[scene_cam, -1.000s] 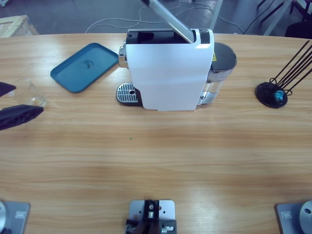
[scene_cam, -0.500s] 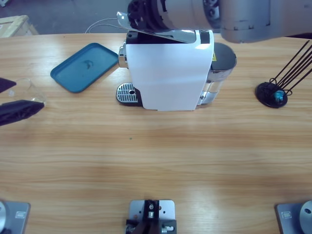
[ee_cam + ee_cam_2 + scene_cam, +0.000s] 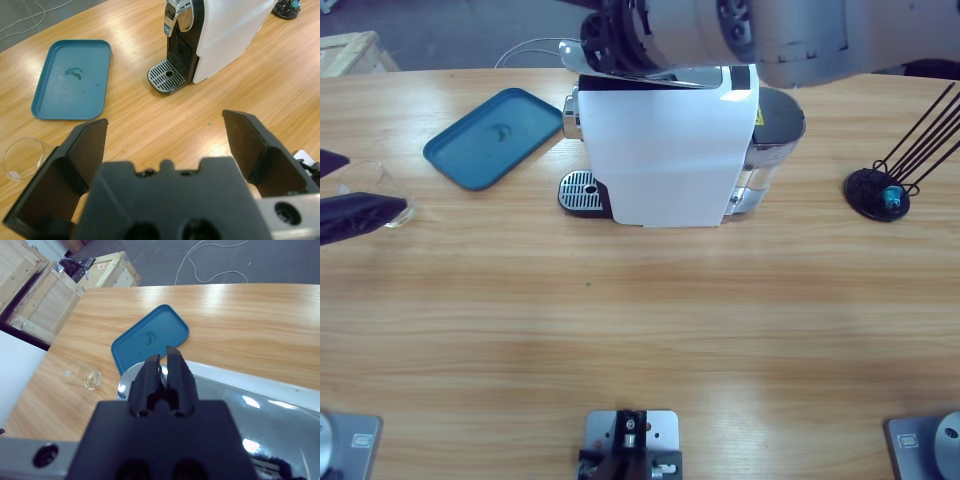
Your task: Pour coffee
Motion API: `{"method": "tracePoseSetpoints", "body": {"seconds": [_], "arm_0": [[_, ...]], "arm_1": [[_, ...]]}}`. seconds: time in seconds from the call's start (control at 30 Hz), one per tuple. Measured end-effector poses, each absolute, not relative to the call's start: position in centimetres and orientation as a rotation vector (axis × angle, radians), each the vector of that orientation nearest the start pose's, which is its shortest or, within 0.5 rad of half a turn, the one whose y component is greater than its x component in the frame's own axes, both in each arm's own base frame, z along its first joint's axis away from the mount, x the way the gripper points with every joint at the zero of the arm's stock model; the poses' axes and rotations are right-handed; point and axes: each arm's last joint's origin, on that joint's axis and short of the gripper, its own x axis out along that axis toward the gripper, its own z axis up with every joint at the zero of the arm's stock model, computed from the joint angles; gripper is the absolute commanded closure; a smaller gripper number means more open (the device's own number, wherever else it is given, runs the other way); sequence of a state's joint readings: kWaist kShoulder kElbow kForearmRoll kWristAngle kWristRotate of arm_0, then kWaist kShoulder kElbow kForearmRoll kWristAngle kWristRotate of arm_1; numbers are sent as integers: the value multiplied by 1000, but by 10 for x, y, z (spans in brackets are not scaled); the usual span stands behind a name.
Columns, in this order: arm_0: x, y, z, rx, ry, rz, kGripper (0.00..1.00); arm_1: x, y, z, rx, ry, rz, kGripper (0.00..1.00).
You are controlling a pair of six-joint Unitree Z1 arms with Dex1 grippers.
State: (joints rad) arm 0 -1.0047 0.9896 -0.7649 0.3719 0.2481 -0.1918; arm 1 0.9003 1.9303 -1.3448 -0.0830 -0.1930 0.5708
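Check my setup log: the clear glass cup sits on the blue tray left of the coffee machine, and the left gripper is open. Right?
Not quite. The glass cup stands on the bare table, apart from the blue tray, as the left wrist view shows. The tray is left of the coffee machine, and the left gripper is open.

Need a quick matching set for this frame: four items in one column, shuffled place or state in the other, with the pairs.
Items
1. blue tray
2. glass cup
3. left gripper
4. right gripper

Place or state
A. jaws together above the coffee machine lever
B. empty, flat, left of the machine
C. jaws wide apart
D. on the table by the left gripper

Pairs: 1-B, 2-D, 3-C, 4-A
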Motion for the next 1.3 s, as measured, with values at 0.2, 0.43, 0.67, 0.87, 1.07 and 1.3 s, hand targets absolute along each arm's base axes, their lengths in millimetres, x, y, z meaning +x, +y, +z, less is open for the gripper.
{"method": "tracePoseSetpoints", "body": {"seconds": [0.2,0.43,0.67,0.87,1.07,1.3], "arm_0": [[80,-104,337,179,560,-680,9],[80,-104,337,179,560,-680,9],[80,-103,337,179,561,-679,9],[80,-103,337,178,561,-675,9],[90,-93,337,139,549,-493,9],[105,-61,324,112,597,-149,9]], "arm_1": [[281,339,300,276,622,537,1000],[281,338,299,270,635,529,1000],[281,338,292,262,663,519,1000],[276,331,301,153,618,551,0],[240,299,331,9,573,616,0],[157,233,383,-17,509,683,0]]}}
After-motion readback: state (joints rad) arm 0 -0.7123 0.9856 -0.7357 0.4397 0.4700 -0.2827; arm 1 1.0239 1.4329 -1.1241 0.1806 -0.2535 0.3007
